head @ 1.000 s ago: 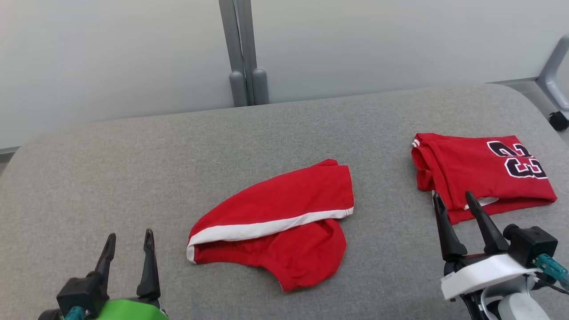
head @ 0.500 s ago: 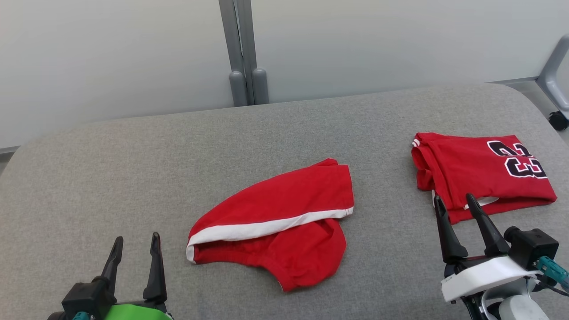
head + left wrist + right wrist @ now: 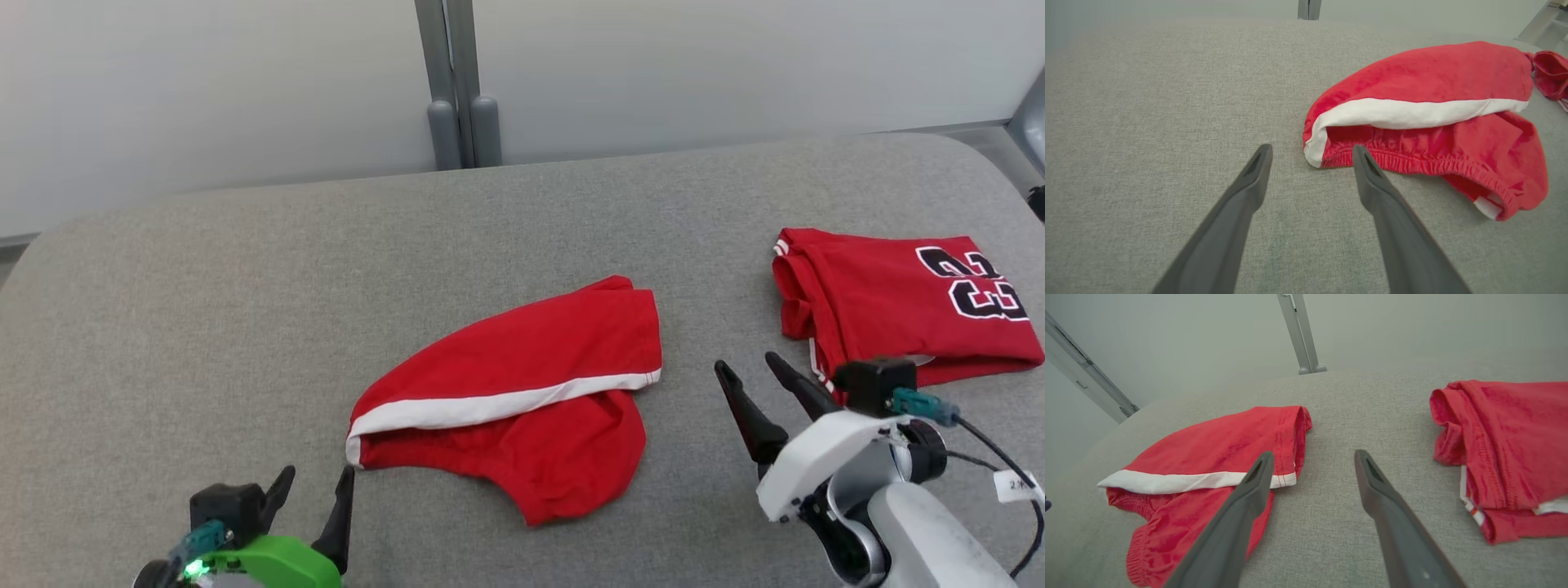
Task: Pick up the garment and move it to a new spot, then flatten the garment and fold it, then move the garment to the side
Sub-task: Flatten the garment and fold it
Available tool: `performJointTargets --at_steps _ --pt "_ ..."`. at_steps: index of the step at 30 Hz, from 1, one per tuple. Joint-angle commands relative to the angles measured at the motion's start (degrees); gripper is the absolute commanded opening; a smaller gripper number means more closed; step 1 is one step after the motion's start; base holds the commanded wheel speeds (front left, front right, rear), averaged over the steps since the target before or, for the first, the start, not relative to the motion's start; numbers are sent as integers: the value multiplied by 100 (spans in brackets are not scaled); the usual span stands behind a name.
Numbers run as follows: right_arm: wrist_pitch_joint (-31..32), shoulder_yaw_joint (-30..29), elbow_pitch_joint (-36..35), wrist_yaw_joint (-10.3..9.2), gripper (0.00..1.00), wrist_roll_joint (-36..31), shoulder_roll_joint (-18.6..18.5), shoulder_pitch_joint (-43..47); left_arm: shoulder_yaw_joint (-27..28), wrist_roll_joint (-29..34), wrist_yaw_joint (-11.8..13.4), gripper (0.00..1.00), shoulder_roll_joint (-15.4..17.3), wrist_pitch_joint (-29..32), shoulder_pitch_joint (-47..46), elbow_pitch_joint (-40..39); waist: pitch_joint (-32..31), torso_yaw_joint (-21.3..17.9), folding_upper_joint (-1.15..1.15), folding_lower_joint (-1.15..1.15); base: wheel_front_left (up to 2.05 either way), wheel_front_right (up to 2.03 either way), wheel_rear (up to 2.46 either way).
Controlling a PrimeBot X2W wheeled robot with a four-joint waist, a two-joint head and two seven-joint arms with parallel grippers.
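Note:
The garment (image 3: 522,367), a pair of red shorts with a white stripe, lies crumpled in the middle of the grey padded table (image 3: 204,310). My left gripper (image 3: 317,478) stands open just off its near-left corner. In the left wrist view the left gripper (image 3: 1311,149) frames the white corner and elastic waistband of the garment (image 3: 1433,81), apart from the cloth. My right gripper (image 3: 745,363) is open over bare table to the right of the shorts. In the right wrist view the right gripper (image 3: 1313,454) has the garment (image 3: 1220,441) on its left.
A folded red jersey (image 3: 882,302) with black numerals lies at the table's right side, close to my right wrist, and is seen as the jersey (image 3: 1515,433) in the right wrist view. A grey post (image 3: 457,82) stands behind the table against a pale wall.
The head camera has shifted slightly. My left gripper moved right, up to the shorts' near-left corner. My right gripper swung left, away from the jersey into the gap between the two red pieces.

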Motion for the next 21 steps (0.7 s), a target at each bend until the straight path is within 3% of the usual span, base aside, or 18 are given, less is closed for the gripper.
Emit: performJointTargets --at_steps 1,10,21 --pt "105 64 90 -3 100 168 -37 -227 -9 -45 -65 100 10 122 -247 46 281 164 0 0 0 0 0" --pt "710 728 867 -2 100 853 -137 -1090 -349 -237 -440 100 -205 832 -1019 637 837 430 0 0 0 0 0" --pt "471 1382 1369 -2 100 1308 -228 -1661 -431 -328 -697 100 -427 770 -1611 1302 1149 572 0 0 0 0 0"
